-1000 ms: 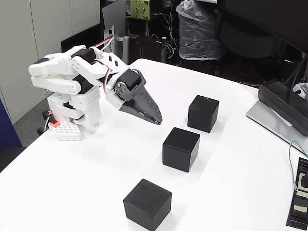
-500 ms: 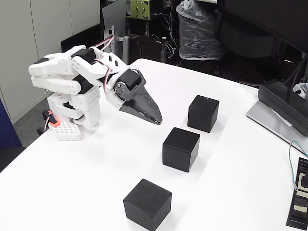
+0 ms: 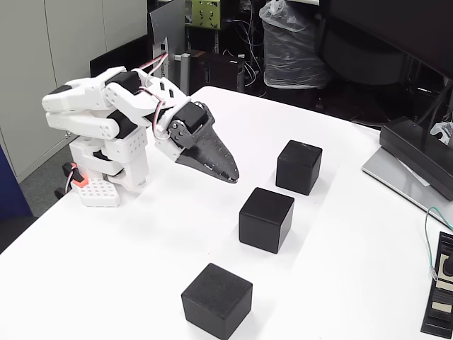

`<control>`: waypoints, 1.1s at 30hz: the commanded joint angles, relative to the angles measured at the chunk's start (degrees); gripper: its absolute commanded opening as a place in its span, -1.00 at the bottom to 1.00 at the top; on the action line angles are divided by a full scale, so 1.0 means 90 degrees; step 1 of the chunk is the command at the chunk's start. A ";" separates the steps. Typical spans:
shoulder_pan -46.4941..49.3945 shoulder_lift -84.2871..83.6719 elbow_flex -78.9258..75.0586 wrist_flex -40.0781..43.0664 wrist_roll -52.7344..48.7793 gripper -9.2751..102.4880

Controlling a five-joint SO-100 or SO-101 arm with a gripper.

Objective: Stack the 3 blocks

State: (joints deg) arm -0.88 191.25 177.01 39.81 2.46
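Three matte black cubes lie apart on the white table (image 3: pixel 141 241) in the fixed view. The far block (image 3: pixel 299 166) sits right of centre, the middle block (image 3: pixel 266 219) just below it, and the near block (image 3: pixel 216 299) close to the front edge. None touches another. The white arm is folded at the left, and its black gripper (image 3: pixel 229 175) points down and to the right, shut with nothing between its fingers. Its tip hangs a little above the table, left of the far and middle blocks.
A flat black device (image 3: pixel 416 151) on a grey base sits at the right edge. A small black gadget (image 3: pixel 440 294) with a green cable lies at the lower right. The arm's white base (image 3: pixel 106 173) stands at the left edge. Office clutter fills the background.
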 commanded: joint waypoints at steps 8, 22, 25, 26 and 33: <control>-0.0020 0.0000 -0.0039 0.0098 -0.0205 -0.83; -0.0029 0.0000 -0.0029 0.0107 -0.1338 -0.80; -0.0029 0.0000 -0.0029 0.0107 -0.1338 -0.71; -0.0029 0.0000 -0.0029 0.0107 -0.1338 -0.66; -0.0029 0.0000 -0.0039 0.0117 -0.1338 -0.36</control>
State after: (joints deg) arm -0.88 191.25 177.01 40.69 -9.14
